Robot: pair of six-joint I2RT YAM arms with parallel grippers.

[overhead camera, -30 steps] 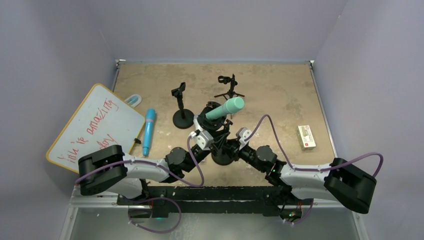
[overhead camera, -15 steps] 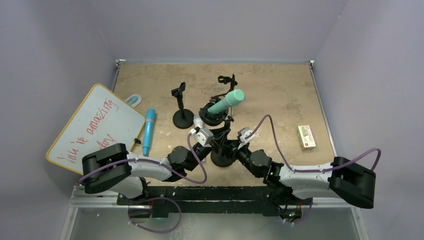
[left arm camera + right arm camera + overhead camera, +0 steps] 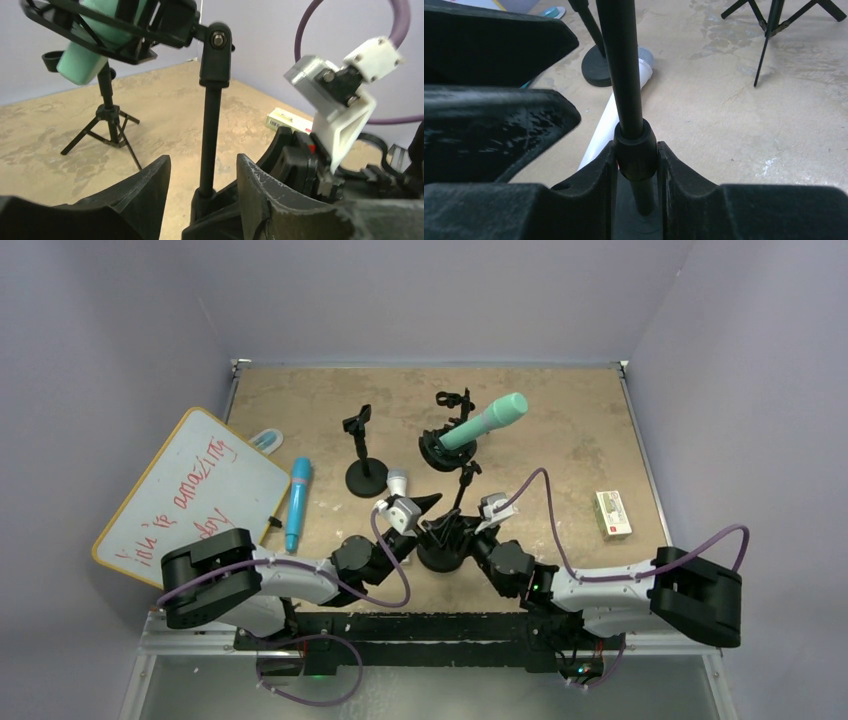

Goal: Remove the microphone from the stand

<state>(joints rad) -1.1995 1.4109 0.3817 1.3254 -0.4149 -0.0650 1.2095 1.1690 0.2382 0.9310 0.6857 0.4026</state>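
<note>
A teal microphone [image 3: 489,421] lies tilted in a black shock mount [image 3: 437,451] on top of a black stand [image 3: 440,556], pointing to the far right. It also shows in the left wrist view [image 3: 92,47]. My left gripper [image 3: 202,160] is open, its jaws on either side of the stand's pole [image 3: 208,130] without touching it. My right gripper [image 3: 636,148] is shut on the collar of the stand's pole [image 3: 636,152], just above the round base. In the top view both grippers, left [image 3: 430,516] and right [image 3: 463,531], meet low at the stand.
A white microphone [image 3: 621,107] lies on the table beside the stand. A small round-based stand [image 3: 364,476] and a tripod stand [image 3: 459,416] are behind. A blue microphone [image 3: 297,502] and a whiteboard [image 3: 180,490] are left, a small box [image 3: 612,513] right.
The mount with the teal microphone has swung up and away to the far right. My left gripper has opened around the pole, almost where it was, and the white microphone is uncovered.
</note>
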